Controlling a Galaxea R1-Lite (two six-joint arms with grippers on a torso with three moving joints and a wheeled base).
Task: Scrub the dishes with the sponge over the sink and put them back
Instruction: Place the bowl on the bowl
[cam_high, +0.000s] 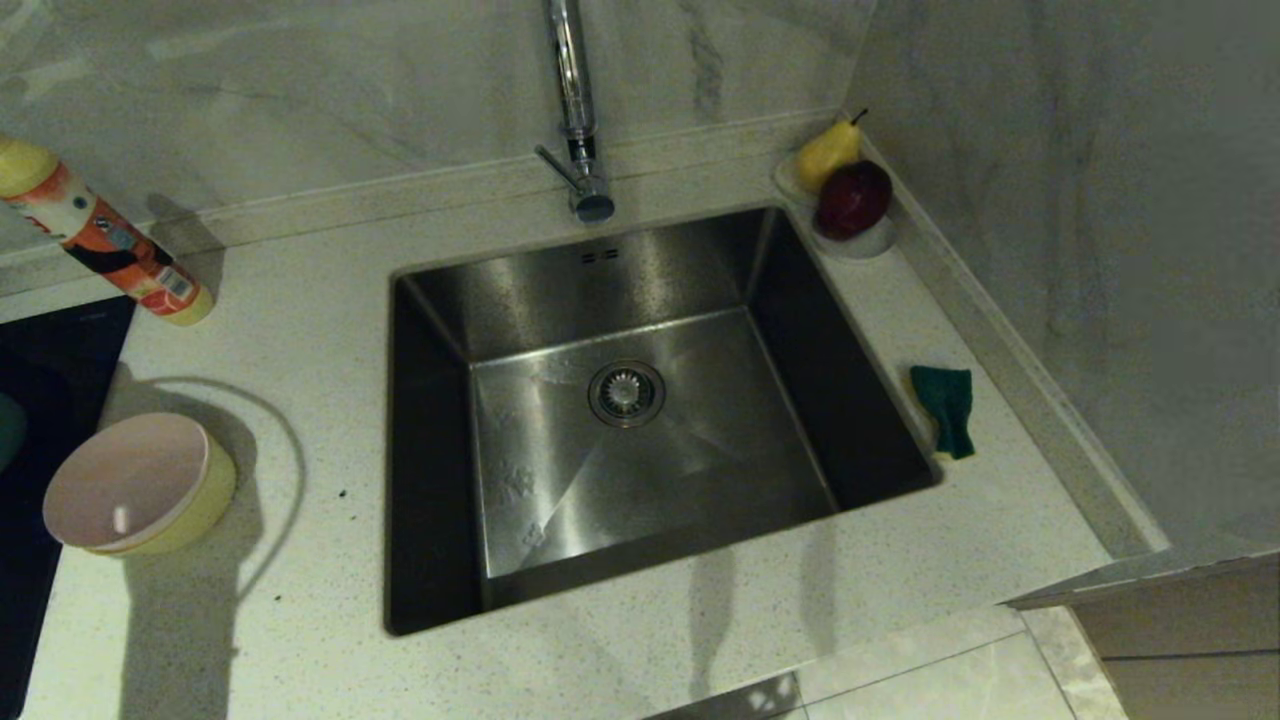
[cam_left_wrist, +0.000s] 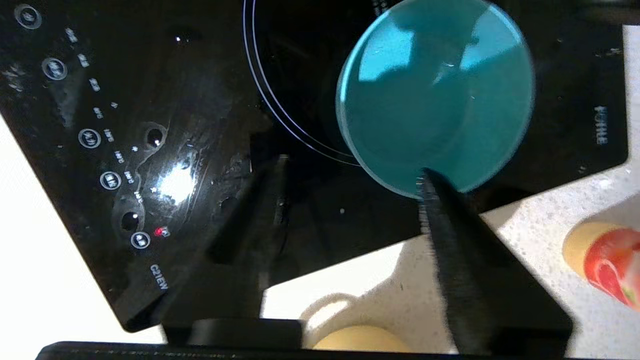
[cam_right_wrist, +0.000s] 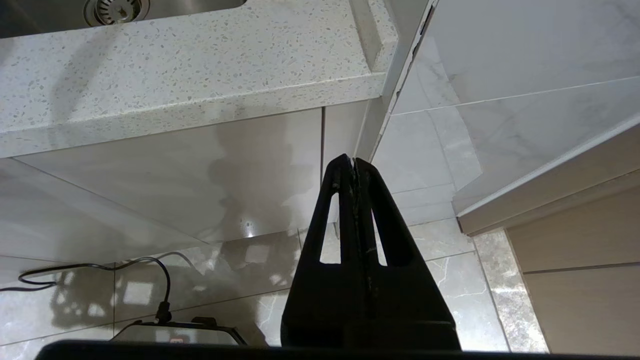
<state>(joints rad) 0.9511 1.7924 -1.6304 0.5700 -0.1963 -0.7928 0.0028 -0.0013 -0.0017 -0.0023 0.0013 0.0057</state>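
Observation:
The steel sink (cam_high: 640, 265) lies in the middle of the speckled counter. Right of it lies the sponge (cam_high: 942, 408), green face up. At the left, the pink bowl (cam_high: 125, 480) sits inside the yellow bowl (cam_high: 205, 500). In the left wrist view the light blue bowl (cam_left_wrist: 435, 95) stands upright on the black cooktop (cam_left_wrist: 150, 100). My left gripper (cam_left_wrist: 353, 167) hangs open just before that bowl, one fingertip (cam_left_wrist: 430, 190) overlapping its near rim, nothing held. The yellow bowl (cam_left_wrist: 360, 342) shows under the gripper. My right gripper (cam_right_wrist: 353, 160) is shut and parked beyond the counter edge.
An orange and yellow bottle (cam_high: 100, 240) stands on the counter behind the bowls. A small white dish (cam_high: 860, 240) with a pear and a red fruit stands at the back right corner. The chrome faucet (cam_high: 575, 110) rises behind the sink. Walls close in at the right.

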